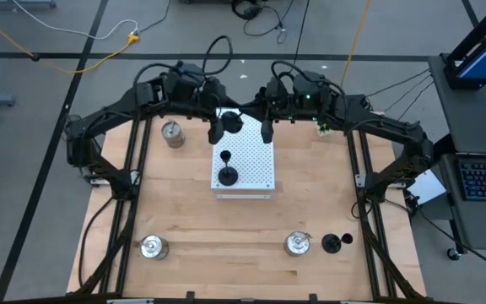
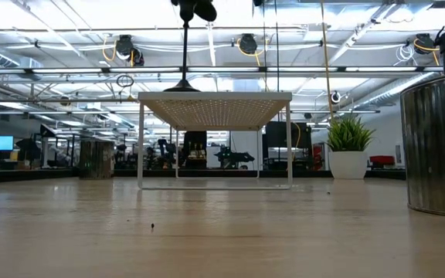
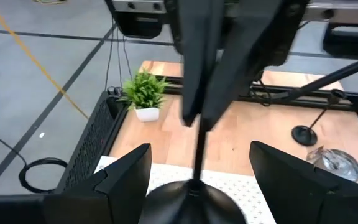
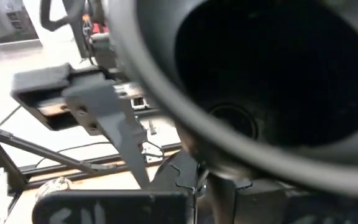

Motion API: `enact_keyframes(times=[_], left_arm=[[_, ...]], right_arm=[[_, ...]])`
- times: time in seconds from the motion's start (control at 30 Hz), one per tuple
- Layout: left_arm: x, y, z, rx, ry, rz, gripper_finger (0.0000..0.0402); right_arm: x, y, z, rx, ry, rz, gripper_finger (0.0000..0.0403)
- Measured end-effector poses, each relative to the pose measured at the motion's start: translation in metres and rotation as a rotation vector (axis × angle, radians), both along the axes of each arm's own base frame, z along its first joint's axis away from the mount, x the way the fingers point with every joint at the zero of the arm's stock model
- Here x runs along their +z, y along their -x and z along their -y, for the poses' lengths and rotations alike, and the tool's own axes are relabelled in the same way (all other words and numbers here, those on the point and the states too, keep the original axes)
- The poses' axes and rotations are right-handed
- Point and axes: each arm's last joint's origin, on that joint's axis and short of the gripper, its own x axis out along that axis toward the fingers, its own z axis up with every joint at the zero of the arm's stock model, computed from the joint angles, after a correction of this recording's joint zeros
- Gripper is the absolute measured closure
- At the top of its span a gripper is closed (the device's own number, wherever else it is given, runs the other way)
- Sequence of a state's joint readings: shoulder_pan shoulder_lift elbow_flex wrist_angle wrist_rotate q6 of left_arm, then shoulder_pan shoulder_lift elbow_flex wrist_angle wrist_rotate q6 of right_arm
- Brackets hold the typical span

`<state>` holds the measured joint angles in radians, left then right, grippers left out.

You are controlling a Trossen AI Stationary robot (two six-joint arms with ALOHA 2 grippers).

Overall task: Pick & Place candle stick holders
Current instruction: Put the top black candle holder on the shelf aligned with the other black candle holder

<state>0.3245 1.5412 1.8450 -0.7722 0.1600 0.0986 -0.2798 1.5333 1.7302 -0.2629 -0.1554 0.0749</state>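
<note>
Open top of black holder (image 4: 253, 81) fills right wrist view, stem clenched in right claw (image 1: 266, 128), upright above white board (image 1: 256, 165). Left claw (image 1: 214, 128) released, flanking it.

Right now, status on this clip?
Left gripper: jaws open astride black holder above white board. Right gripper: jaws shut, alongside. Second black holder stands on board.

Left gripper (image 1: 220, 127) apparently parted, right gripper (image 1: 266, 129) closed.
</note>
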Motion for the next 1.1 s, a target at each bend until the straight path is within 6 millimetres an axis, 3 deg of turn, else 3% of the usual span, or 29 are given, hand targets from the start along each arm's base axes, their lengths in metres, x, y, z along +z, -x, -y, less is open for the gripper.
enact_keyframes(times=[0.7, 1.1], left_arm=[[-0.004, -0.001, -0.011, 0.041, -0.033, -0.024, 0.0135], [-0.015, -0.017, -0.015, -0.037, 0.011, -0.025, 0.0279]], right_arm=[[0.000, 0.000, -0.001, 0.027, -0.021, 0.007, 0.0395], [-0.002, -0.001, -0.005, 0.031, -0.033, -0.014, 0.0395]])
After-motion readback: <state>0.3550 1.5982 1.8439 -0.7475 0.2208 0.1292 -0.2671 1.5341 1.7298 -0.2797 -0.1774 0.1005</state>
